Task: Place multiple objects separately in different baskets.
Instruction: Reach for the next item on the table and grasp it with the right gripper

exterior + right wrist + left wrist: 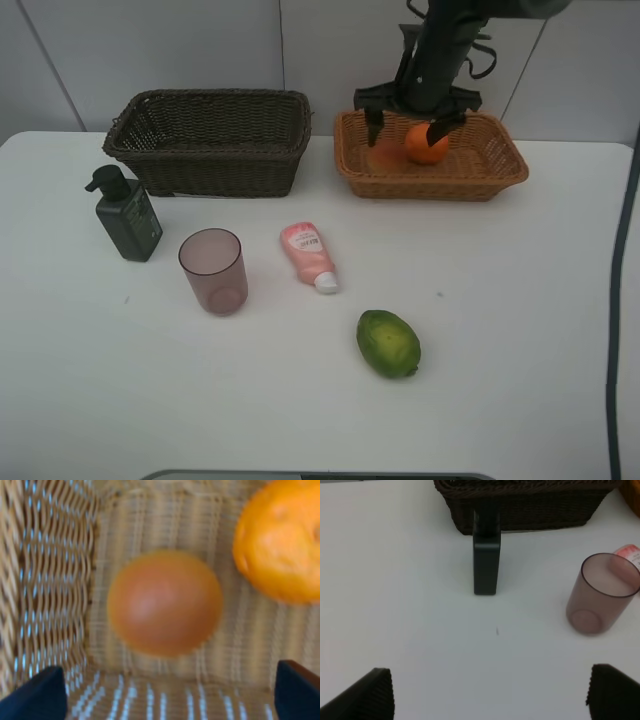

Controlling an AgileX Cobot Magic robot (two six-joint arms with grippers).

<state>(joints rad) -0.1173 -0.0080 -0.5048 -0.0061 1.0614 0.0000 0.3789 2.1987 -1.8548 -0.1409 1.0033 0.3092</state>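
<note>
Looks like the drop-off step for the fruit, about done. Hovering over the tan basket (500,172) with the right pincer (406,132) spread wide and gripping nothing. Down inside, between the tips: the peach (165,602), lying loose by a woven wall, with the orange (427,145) just beside it. Hard to tell if touching.

Left to sort on the counter (520,300): green fruit (388,343), tube (310,257), cup (212,270) and bottle (128,215). Likely the dark basket (210,140) for the last three.

Next, probably: lift straight up first, so as not to catch the rim or bump the orange. Then go for the green fruit, with lots of bare counter all round it.

Left pincer (490,700) wide apart too, holding nothing, well above the counter and facing bottle and cup. Mind the bottle, standing near the dark basket's wall: reach from the open side. Mind the tube near the cup as well.
</note>
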